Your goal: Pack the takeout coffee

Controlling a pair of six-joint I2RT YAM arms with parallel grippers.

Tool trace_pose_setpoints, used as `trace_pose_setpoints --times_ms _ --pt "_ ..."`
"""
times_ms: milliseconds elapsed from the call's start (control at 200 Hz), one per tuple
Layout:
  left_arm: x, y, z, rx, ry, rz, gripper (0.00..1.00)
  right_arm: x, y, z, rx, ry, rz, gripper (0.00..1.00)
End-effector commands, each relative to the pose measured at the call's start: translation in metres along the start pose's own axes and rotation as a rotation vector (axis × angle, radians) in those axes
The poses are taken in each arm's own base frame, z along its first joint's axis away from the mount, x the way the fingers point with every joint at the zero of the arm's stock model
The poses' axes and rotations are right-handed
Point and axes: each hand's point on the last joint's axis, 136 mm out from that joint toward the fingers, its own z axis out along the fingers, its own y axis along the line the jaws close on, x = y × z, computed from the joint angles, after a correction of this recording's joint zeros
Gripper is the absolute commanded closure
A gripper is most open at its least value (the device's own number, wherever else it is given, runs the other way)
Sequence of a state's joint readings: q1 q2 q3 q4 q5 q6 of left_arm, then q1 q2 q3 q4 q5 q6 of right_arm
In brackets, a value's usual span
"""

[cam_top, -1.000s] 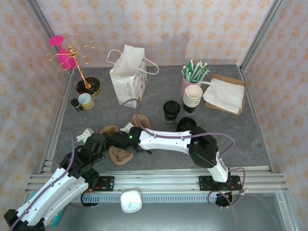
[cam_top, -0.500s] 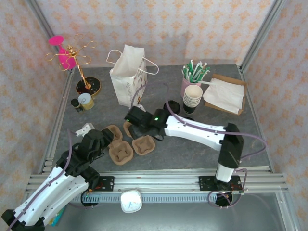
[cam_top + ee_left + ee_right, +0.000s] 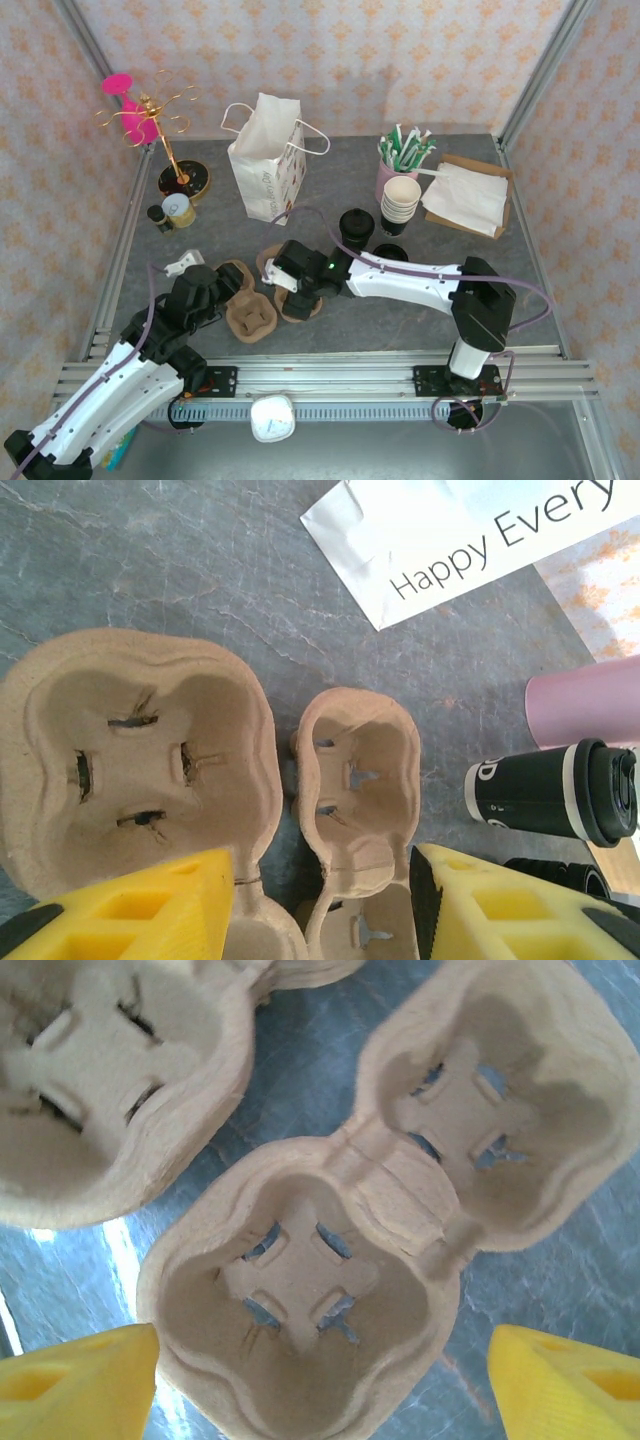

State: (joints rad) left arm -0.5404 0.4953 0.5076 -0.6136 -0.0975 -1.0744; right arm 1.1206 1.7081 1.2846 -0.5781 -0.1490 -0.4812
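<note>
The takeout coffee (image 3: 356, 229) is a small black lidded cup standing upright mid-table; it also shows at the right of the left wrist view (image 3: 548, 790). Two brown pulp cup carriers lie in front of it, one on the left (image 3: 250, 317) (image 3: 138, 770) and one on the right (image 3: 301, 306) (image 3: 360, 770) (image 3: 320, 1260). My right gripper (image 3: 292, 288) (image 3: 320, 1385) is open and straddles the near cell of the right carrier, its yellow fingers (image 3: 75, 1380) outside the rim. My left gripper (image 3: 218, 286) (image 3: 320, 910) is open, well above the left carrier's far end.
A white paper bag (image 3: 268, 155) (image 3: 470, 530) stands behind the carriers. Nested black cups (image 3: 401, 204), a pink cup of stirrers (image 3: 400, 160), napkins (image 3: 465, 197) and a low pile of black lids (image 3: 387, 258) sit at the right. A gold stand (image 3: 170, 140) and jars (image 3: 178, 210) are far left.
My right gripper swung from the left carrier up toward the bag, then settled over the right carrier, which now lies apart to the right of the left one. The left gripper edged forward.
</note>
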Motion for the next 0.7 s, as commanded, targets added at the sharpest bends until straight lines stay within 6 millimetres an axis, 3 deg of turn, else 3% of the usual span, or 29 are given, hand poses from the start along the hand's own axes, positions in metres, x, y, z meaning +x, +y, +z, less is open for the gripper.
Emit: trace_pose_setpoints --times_ms 0,270,515,696 --pt "-0.015 0.002 -0.008 -0.021 -0.066 0.018 0.48 -0.013 -0.002 0.004 -0.005 -0.059 -0.228 0.15" --pt "-0.02 0.006 -0.015 -0.025 -0.094 0.019 0.48 0.002 -0.014 0.03 -0.041 0.053 -0.348 0.17" --pt "-0.021 0.012 -0.013 -0.046 -0.107 0.021 0.48 -0.012 -0.027 0.042 0.02 0.023 -0.422 0.14" --pt "-0.021 0.017 -0.012 -0.066 -0.112 0.023 0.48 -0.009 -0.026 0.056 0.005 0.032 -0.457 0.13"
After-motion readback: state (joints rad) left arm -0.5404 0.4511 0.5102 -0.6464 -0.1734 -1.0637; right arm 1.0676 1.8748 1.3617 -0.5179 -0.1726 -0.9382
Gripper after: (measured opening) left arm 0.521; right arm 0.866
